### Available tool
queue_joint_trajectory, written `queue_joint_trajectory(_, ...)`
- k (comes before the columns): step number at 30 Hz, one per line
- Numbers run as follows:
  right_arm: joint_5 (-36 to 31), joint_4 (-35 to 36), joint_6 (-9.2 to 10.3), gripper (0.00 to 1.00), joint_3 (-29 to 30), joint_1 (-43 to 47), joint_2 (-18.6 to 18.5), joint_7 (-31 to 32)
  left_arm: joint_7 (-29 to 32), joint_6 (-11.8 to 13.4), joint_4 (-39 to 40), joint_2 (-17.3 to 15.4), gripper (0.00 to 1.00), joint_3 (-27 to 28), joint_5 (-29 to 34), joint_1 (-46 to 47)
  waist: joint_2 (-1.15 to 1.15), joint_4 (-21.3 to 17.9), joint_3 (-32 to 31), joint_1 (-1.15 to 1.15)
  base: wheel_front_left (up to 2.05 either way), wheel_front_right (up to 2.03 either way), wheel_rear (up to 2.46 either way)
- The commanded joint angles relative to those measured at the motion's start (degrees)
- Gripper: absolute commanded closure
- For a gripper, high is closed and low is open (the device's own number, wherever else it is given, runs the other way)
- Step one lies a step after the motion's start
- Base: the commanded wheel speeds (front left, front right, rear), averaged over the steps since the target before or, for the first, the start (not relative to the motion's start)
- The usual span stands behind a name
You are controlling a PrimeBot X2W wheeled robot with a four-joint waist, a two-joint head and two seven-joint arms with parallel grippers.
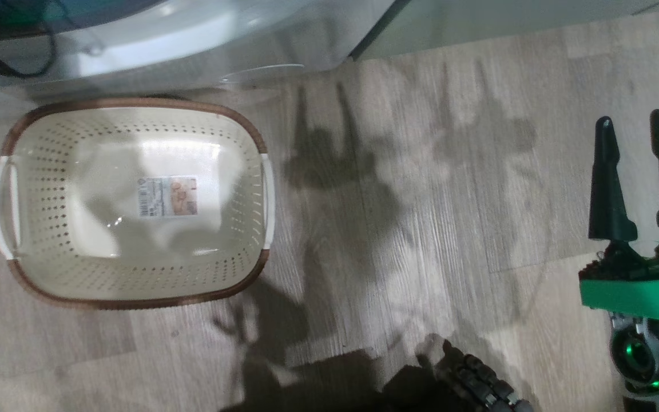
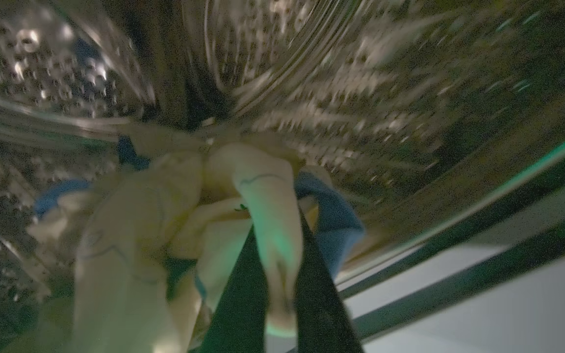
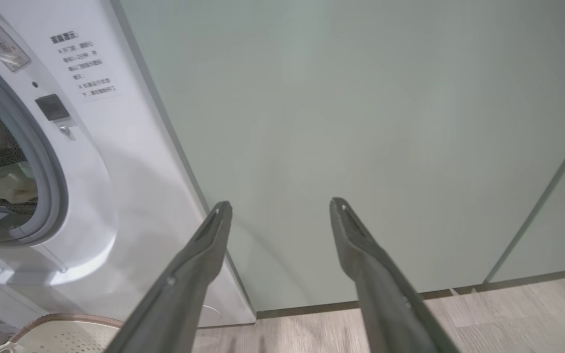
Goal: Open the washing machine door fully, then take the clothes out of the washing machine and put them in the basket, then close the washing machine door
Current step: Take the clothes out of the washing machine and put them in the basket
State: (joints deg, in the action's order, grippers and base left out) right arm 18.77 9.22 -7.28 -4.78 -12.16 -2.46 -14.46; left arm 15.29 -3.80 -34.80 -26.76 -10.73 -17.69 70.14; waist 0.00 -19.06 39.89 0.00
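Inside the steel drum (image 2: 410,83) of the washing machine (image 3: 130,162), my left gripper (image 2: 275,223) is shut on a fold of the clothes (image 2: 130,230). They are cream fabric with blue trim (image 2: 334,211), bunched in front of the fingers. The basket (image 1: 32,189) stands on the floor before the machine, holding nothing, its base label bare. My right gripper (image 1: 632,120) hangs open over the floor to the right, nothing between its fingers (image 3: 214,230). It faces the cabinet beside the machine. The washing machine door is out of view.
A pale green cabinet (image 3: 361,98) stands right of the machine, above wood-look flooring (image 1: 421,200). The grey drum gasket (image 3: 52,171) rings the opening, and the basket rim (image 3: 62,321) lies just below it. A dark cable (image 1: 49,46) hangs near the machine front.
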Motion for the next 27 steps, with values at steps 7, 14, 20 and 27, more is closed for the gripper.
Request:
queue_joint_trajectory(7,-2.9,2.3,-0.21,0.00,0.6,1.1,-0.4,-0.5,-8.4,1.8,13.2,-0.3,1.00,3.3,-2.0,-8.3,0.00,3.8,-2.3,0.00,0.00,0.00,0.00)
queue_joint_trajectory(14,-6.0,2.5,-0.21,0.00,1.6,3.1,-0.4,-0.5,-17.3,6.0,27.0,2.5,1.00,6.0,-3.2,-22.1,0.00,7.8,-5.9,0.00,0.00,0.00,0.00)
queue_joint_trajectory(20,-8.2,2.5,-0.21,0.00,2.0,4.4,-0.4,-0.5,-23.3,8.9,34.5,4.9,1.00,6.4,-2.6,-32.0,0.00,10.5,-9.0,0.00,0.00,0.00,0.00)
queue_joint_trajectory(27,-9.8,2.2,-0.21,0.00,2.4,5.8,-0.4,-0.5,-28.1,11.0,40.1,7.3,1.00,6.2,-1.4,-39.5,0.00,12.8,-12.4,0.00,0.00,0.00,0.00)
